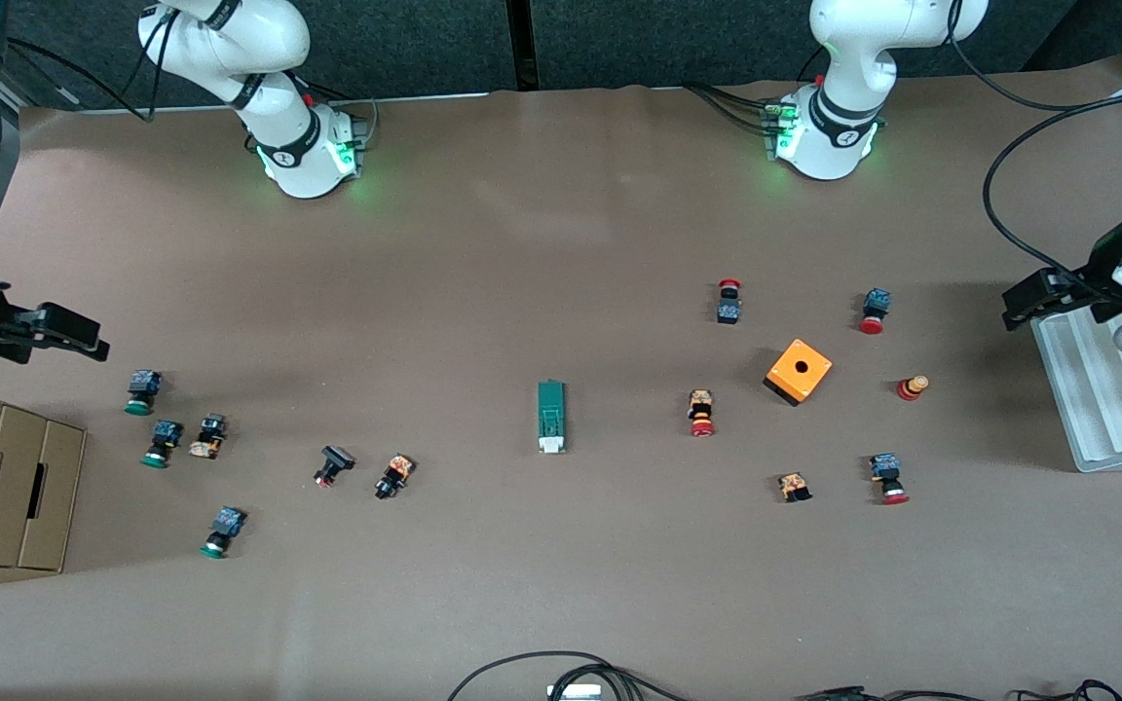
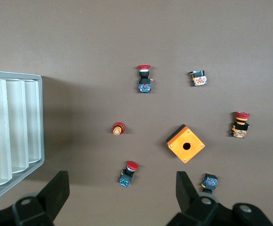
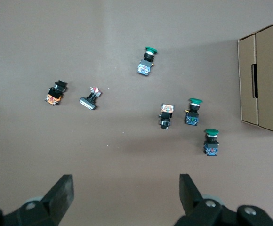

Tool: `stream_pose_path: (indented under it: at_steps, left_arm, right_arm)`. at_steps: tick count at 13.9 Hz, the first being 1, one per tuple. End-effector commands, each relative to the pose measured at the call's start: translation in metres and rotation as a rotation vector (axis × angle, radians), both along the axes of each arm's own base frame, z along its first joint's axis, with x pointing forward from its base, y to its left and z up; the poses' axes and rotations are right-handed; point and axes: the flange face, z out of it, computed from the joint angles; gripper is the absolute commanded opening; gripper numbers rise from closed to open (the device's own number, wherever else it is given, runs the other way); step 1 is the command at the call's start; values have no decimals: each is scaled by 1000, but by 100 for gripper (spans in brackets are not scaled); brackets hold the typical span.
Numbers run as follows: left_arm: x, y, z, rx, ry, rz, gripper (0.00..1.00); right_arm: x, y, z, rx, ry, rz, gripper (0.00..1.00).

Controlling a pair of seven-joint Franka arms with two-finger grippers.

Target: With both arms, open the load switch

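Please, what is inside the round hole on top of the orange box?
The hole in the orange box shows only darkness. Nothing sticks out of it, and the box walls hide whatever lies deeper.

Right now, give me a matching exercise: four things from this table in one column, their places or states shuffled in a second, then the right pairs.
1. load switch
2. orange box
3. left gripper
4. cardboard box

a. open, above the white tray's edge
b. at the right arm's end of the table
c. mid-table, untouched
d. among the red buttons

Pairs: 1-c, 2-d, 3-a, 4-b
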Motion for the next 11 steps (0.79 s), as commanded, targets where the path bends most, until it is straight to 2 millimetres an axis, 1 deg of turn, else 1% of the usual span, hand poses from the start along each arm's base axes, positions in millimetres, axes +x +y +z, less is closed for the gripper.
stream_pose_path:
  at_steps: [1, 2, 5, 7, 10, 11]
  left_arm:
    - [2, 8, 6, 3, 3, 23, 100]
    - [2, 9, 6, 3, 6, 25, 100]
    - [1, 1, 8, 1, 1, 15, 100]
    - [2, 1, 7, 1, 3, 15, 100]
    - [3, -5, -1, -11, 18, 19, 100]
    - [4, -14, -5, -12, 32, 10, 100]
  right_arm:
    - [-2, -1, 4, 6, 8, 10, 100]
    - [-1, -1, 3, 5, 11, 11, 100]
    - [0, 2, 1, 8, 11, 15, 100]
    - [2, 5, -1, 7, 9, 20, 100]
    - [9, 7, -15, 18, 29, 22, 100]
    - [12, 8, -22, 20, 38, 25, 100]
